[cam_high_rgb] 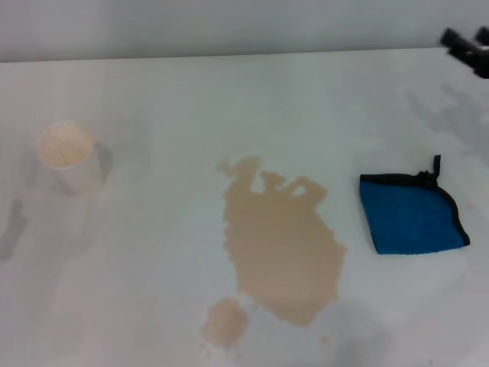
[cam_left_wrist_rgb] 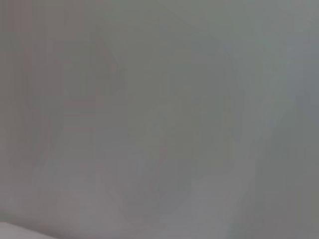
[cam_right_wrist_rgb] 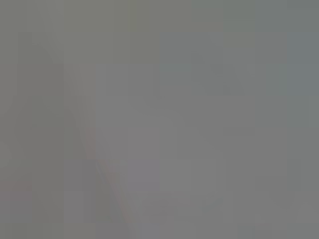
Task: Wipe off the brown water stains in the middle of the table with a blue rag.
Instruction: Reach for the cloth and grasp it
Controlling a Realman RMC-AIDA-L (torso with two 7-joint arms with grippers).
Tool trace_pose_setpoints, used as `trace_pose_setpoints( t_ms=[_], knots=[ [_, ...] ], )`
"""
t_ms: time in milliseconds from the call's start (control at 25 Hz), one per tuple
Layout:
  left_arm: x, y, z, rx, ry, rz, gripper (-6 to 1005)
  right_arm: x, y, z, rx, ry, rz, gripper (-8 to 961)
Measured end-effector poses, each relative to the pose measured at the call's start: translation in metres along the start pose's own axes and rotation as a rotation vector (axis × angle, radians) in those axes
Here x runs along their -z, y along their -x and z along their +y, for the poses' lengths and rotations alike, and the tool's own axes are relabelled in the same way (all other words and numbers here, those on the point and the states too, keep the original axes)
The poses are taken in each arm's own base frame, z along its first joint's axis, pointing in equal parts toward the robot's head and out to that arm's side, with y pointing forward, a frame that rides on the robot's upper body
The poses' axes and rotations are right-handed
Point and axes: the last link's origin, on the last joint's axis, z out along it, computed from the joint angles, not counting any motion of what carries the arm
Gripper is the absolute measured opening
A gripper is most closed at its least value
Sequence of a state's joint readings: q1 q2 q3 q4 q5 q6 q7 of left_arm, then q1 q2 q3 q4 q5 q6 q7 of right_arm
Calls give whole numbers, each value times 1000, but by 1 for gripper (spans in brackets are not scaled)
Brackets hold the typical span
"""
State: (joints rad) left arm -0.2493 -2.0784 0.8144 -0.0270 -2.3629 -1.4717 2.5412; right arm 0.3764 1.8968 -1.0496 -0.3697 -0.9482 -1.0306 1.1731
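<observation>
The brown water stains lie in the middle of the white table (cam_high_rgb: 153,99): a large jagged tan puddle (cam_high_rgb: 283,245) and a small blot (cam_high_rgb: 225,323) at its near left. The blue rag (cam_high_rgb: 412,215), folded, with black edging and a little loop, lies flat to the right of the puddle, apart from it. My right gripper (cam_high_rgb: 464,36) shows as two dark tips at the far right corner, well beyond the rag, open and holding nothing. My left gripper is out of view. Both wrist views show only blank grey.
A cream paper cup (cam_high_rgb: 70,157) stands upright on the left part of the table, well away from the puddle. The table's far edge (cam_high_rgb: 229,55) meets a pale wall.
</observation>
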Motion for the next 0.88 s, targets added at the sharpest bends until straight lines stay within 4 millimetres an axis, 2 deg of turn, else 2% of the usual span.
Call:
trace_pose_setpoints(
  t_ms=[240, 360, 560, 760, 880],
  knots=[
    [-14, -5, -2, -3, -13, 24, 862, -28, 15, 24, 77, 221, 386, 852],
    [-23, -7, -1, -5, -8, 25, 862, -38, 25, 34, 103, 269, 632, 851],
    [-35, -8, -2, -2, -24, 19, 861, -49, 48, 62, 231, 318, 906, 850],
    [-43, -8, -2, 0, -32, 12, 861, -54, 63, 91, 413, 249, 1089, 848],
    [-46, -11, -3, -4, -36, 24, 861, -55, 71, 111, 475, 228, 1136, 845]
  ],
)
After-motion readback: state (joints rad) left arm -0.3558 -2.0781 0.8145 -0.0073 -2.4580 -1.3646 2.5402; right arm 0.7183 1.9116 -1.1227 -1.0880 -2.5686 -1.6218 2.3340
